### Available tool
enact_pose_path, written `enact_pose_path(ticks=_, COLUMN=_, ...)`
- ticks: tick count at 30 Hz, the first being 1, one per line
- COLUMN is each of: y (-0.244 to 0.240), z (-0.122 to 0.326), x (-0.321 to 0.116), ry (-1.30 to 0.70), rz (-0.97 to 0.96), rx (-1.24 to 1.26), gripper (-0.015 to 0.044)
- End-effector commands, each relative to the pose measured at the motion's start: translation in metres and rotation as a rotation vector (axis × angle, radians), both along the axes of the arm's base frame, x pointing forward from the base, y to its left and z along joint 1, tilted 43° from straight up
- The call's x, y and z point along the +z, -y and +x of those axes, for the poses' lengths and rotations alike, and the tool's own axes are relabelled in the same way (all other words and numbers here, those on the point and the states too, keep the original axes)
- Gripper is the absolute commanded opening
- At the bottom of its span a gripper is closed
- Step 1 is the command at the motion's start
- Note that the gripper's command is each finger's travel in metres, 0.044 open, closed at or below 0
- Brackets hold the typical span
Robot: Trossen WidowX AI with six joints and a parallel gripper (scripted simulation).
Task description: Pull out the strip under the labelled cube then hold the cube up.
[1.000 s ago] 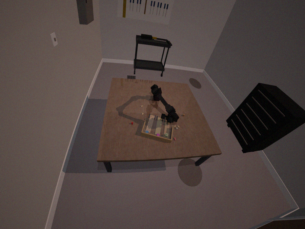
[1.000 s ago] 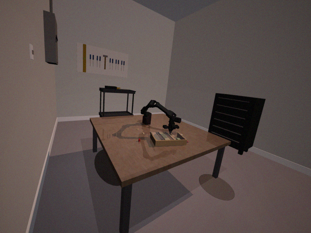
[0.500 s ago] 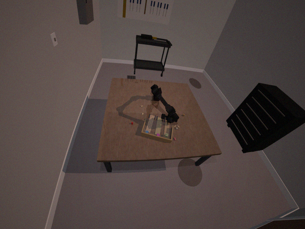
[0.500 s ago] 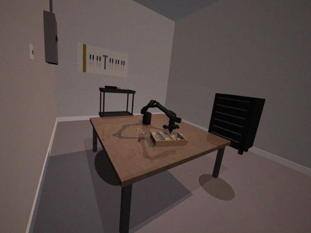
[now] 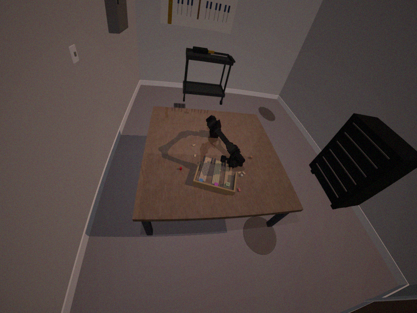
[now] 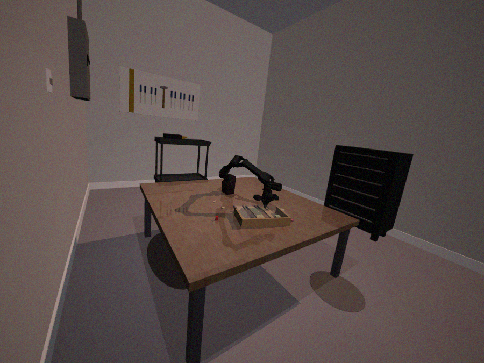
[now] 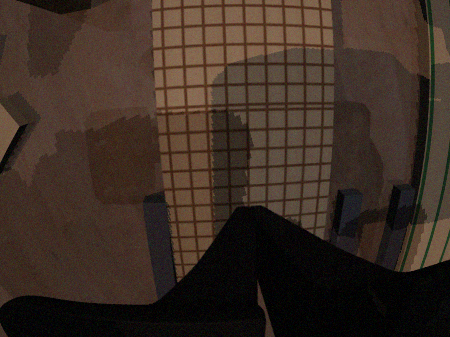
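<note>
My gripper (image 7: 248,218) (image 6: 265,206) is shut with nothing between its fingers. Its tips are over the brown-gridded strip (image 7: 240,37), between blue posts; contact cannot be told. A green-lined strip (image 7: 440,82) lies to the right in the wrist view. The shallow wooden box (image 5: 213,188) (image 6: 264,222) holds the strips. At its far end from the arm are a blue cube (image 5: 200,180), a magenta cube (image 5: 216,184) and a green cube (image 5: 227,184) (image 6: 277,216). The green cube shows a pale mark, too small to read. No cube shows in the wrist view.
Blue posts (image 7: 159,247) (image 7: 348,212) (image 7: 401,207) flank the strips. A red piece (image 5: 180,168) (image 6: 216,218) stands left of the box on the table (image 5: 167,194). A reddish block (image 5: 239,189) and small cream pieces (image 5: 243,172) lie to its right. More cream pieces (image 5: 194,155) lie nearer the arm base.
</note>
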State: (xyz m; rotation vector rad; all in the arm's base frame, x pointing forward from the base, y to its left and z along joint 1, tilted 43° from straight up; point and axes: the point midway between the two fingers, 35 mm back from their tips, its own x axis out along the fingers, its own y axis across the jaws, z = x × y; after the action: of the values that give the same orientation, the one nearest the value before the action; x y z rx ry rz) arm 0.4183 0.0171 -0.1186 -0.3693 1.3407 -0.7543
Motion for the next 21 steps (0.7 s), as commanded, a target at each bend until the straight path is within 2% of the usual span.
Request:
enact_pose_path(ticks=1, y=0.001, z=-0.012, x=-0.006, ry=-0.018, rz=0.002, rx=-0.008, gripper=0.0)
enact_pose_path(ticks=21, y=-0.005, z=-0.041, x=-0.013, ry=-0.02, rz=0.003, rx=-0.008, gripper=0.0)
